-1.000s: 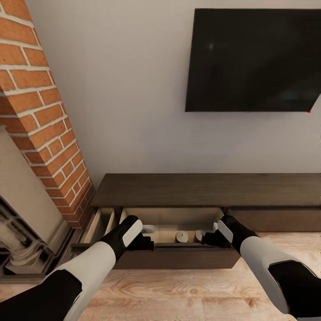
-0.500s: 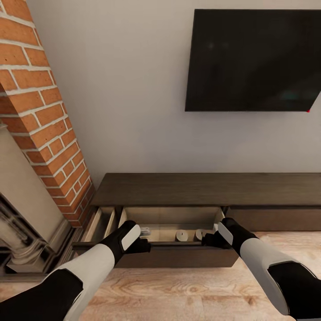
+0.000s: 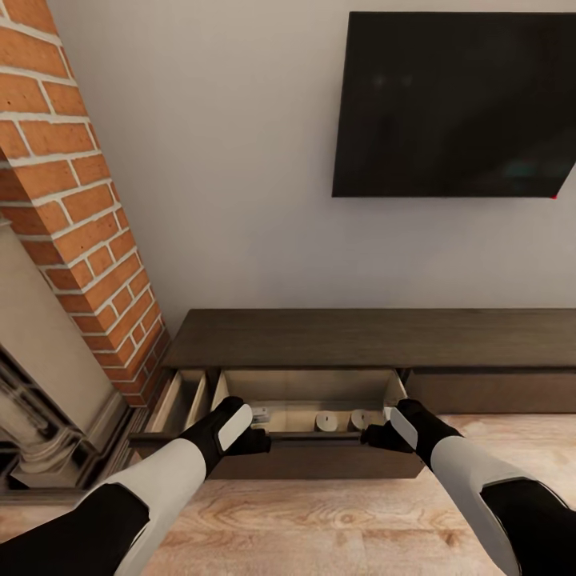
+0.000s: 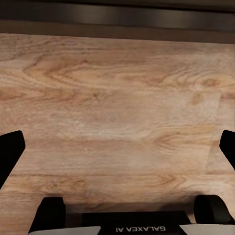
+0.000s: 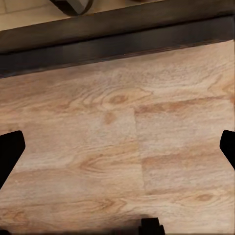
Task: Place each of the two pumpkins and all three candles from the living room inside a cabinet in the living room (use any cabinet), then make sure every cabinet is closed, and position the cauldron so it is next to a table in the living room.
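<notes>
**Both grippers at the front of the pulled-out drawer**

In the lower middle of the head view the cabinet [image 3: 368,340] has its wide drawer [image 3: 312,460] drawn out, with a narrow compartment of it toward the lower left. The right gripper [image 3: 376,436] sits near the right end of the drawer front, the left gripper well in from the left end. Both wrist views show the fingertips at the far edges with floorboards between them, so the jaws stand wide apart on each arm, holding nothing.

Two candles [image 3: 326,421] stand on the pale drawer floor, just behind the front panel, close to the right gripper. A third pale shape beside the left gripper is too partly covered to name.

The drawer front looks stiff, flat and handleless, so a push with both grippers spread evenly should slide it without skewing; a one-sided shove may bind it. The candles look light and may tip.

The drawer's near right corner is hidden behind the wrist.
</notes>
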